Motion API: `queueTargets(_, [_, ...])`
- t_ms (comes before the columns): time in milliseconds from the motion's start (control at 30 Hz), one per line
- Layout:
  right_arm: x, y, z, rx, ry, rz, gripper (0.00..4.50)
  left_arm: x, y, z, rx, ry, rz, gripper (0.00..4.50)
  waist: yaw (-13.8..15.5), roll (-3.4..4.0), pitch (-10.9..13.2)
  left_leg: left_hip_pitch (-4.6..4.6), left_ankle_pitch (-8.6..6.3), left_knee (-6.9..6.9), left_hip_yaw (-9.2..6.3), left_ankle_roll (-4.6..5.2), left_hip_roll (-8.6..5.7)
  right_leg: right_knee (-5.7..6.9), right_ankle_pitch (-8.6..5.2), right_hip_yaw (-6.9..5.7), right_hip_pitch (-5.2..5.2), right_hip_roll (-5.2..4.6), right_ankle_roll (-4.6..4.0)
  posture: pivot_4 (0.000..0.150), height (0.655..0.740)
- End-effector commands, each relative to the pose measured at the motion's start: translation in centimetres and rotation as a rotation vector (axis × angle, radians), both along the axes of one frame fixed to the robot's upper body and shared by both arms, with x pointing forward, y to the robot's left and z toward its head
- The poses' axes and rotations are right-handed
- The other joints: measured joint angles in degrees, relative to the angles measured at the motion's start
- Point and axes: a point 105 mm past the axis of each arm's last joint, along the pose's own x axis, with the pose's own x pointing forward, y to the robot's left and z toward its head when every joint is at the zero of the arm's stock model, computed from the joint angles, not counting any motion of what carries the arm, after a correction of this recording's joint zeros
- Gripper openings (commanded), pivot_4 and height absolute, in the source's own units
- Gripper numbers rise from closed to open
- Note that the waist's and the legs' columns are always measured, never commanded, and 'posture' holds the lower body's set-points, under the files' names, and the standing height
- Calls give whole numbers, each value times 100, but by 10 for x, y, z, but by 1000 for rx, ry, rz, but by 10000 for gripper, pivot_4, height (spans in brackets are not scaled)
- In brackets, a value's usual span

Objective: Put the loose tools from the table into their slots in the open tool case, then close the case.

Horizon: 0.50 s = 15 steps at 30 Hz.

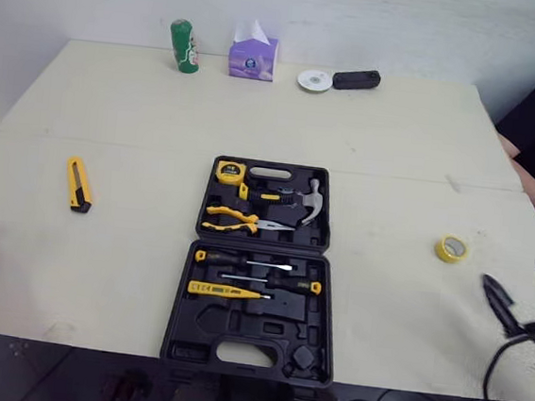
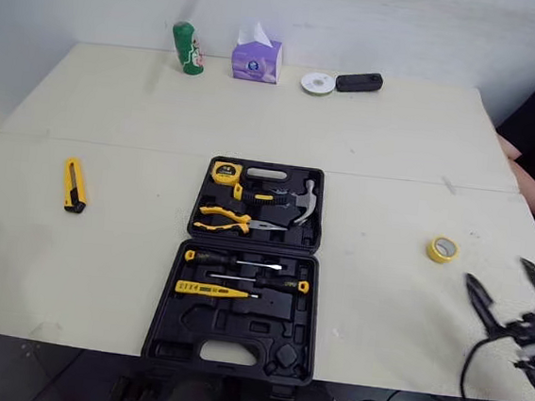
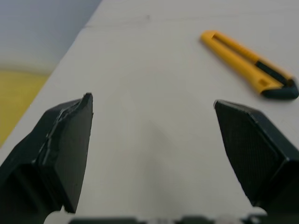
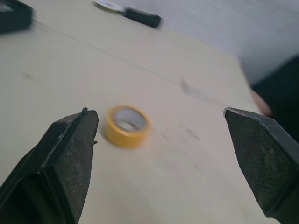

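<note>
The black tool case [image 1: 177, 320] lies open at the table's front centre. In its slots are a tape measure [image 1: 229, 171], a hammer [image 1: 309, 203], pliers [image 1: 237, 220] and screwdrivers [image 1: 252, 262]. A yellow utility knife [image 1: 78, 185] lies loose on the left of the table, also seen in the left wrist view as the knife [image 3: 247, 65]. A yellow tape roll [image 1: 450, 248] lies loose on the right. My left gripper [image 3: 152, 100] is open near the table's left edge, short of the knife. My right gripper [image 4: 156, 110] is open just in front of the tape roll [image 4: 127, 125], holding nothing.
Along the table's back edge stand a green can [image 1: 185, 46], a purple tissue box [image 1: 253, 57], a white disc [image 1: 314, 80] and a black oblong object [image 1: 356, 79]. A person's arm [image 1: 534, 184] in a black sleeve reaches the table's right edge.
</note>
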Motion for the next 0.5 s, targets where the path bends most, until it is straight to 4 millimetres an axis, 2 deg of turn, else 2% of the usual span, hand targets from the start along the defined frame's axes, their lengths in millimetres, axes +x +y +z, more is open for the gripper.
queueTargets(33, [7, 40, 28, 25, -53, 190, 45000, 16, -20, 21, -58, -16, 5, 43760, 22, -2, 0, -2, 0, 1, 0, 1, 0, 1, 0, -1, 0, 0, 0, 1500, 7400])
queueTargets(133, [14, 73, 42, 33, -70, 339, 45000, 32, -45, 20, -100, 55, -24, 43760, 97, -2, 0, -3, 3, 2, -2, -1, 0, 1, 0, -4, 0, 2, 0, 1500, 7400])
queueTargets(200, [17, 86, 48, 36, -79, 389, 45000, 38, -51, 22, -132, 70, -12, 43760, 119, -2, 0, -4, 3, 3, -2, 0, -1, 4, 0, -5, -1, 3, 1, 1500, 7400])
queueTargets(300, [17, 108, 55, 42, -77, 487, 45000, 49, -59, 16, -243, 146, 76, 43760, 154, -6, 0, -10, 10, 5, -5, 7, -2, 23, 0, -9, -3, 6, 1, 1500, 7400])
queueTargets(367, [17, 115, 57, 39, -77, 522, 45000, 54, -66, 17, -259, 170, 98, 43760, 166, -16, 4, -14, 24, 8, -6, 31, -4, 30, 1, -9, -4, 6, 2, 1500, 7400])
queueTargets(500, [16, 129, 62, 29, -78, 589, 45000, 72, -93, 29, -296, 185, 95, 43760, 198, -43, 12, -19, 25, 11, -8, 31, -6, 33, 2, -10, -5, 8, 4, 1500, 7400])
